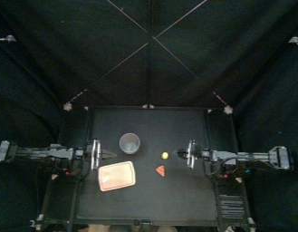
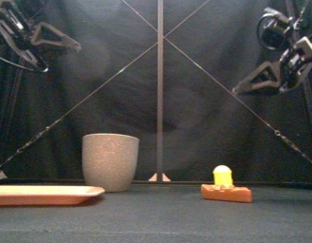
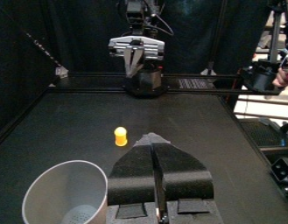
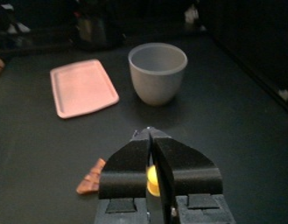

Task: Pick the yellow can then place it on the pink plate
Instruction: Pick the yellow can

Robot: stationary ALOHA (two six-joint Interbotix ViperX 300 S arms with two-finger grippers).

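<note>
The small yellow can [image 1: 165,156] stands upright near the table's middle, just behind a flat orange-brown toy [image 1: 162,169]. The front view shows the yellow can [image 2: 223,176] rising above that toy [image 2: 227,193]. The pink plate [image 1: 116,176] lies front left, empty. My right gripper [image 1: 185,156] hovers right of the can, jaws shut on nothing; in the right wrist view the can [image 4: 152,179] peeks from under the right gripper [image 4: 150,133]. My left gripper [image 1: 91,156] hangs at the left, shut and empty, as the left wrist view's left gripper [image 3: 154,138] shows, with the can [image 3: 120,136] beyond it.
A tall grey speckled cup [image 1: 129,140] stands behind the plate, left of the can, and is also in the front view as the cup [image 2: 110,161] beside the plate [image 2: 45,195]. Both arms ride high above the table in the front view.
</note>
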